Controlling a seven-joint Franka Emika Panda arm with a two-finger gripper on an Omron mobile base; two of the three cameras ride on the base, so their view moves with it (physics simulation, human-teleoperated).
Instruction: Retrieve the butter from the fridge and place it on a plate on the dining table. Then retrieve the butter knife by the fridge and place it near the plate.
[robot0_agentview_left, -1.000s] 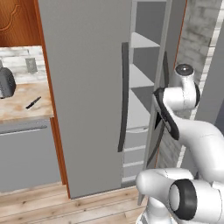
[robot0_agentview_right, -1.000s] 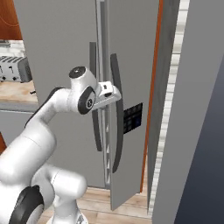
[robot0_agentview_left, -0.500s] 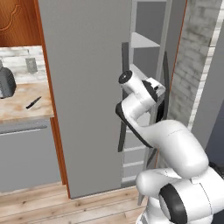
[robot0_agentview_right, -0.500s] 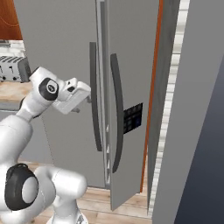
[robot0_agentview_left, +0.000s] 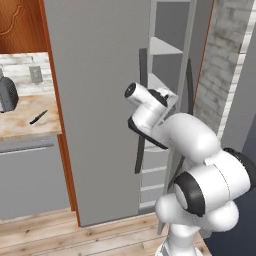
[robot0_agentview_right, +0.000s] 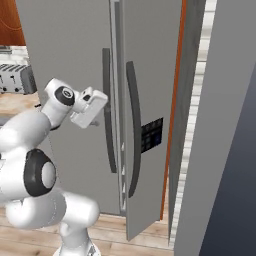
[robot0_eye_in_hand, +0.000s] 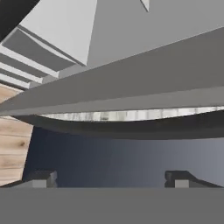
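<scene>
Beside fridge (robot0_agentview_right: 150, 75) door, claw (robot0_eye_in_hand: 111, 177) open, empty; no writing legible.

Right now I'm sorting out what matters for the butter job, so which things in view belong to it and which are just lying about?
Belongs to the job:
- fridge, its right door ajar with inner shelves showing
- butter knife on the counter left of the fridge
- claw, open and empty

Just lying about:
- toaster
</scene>
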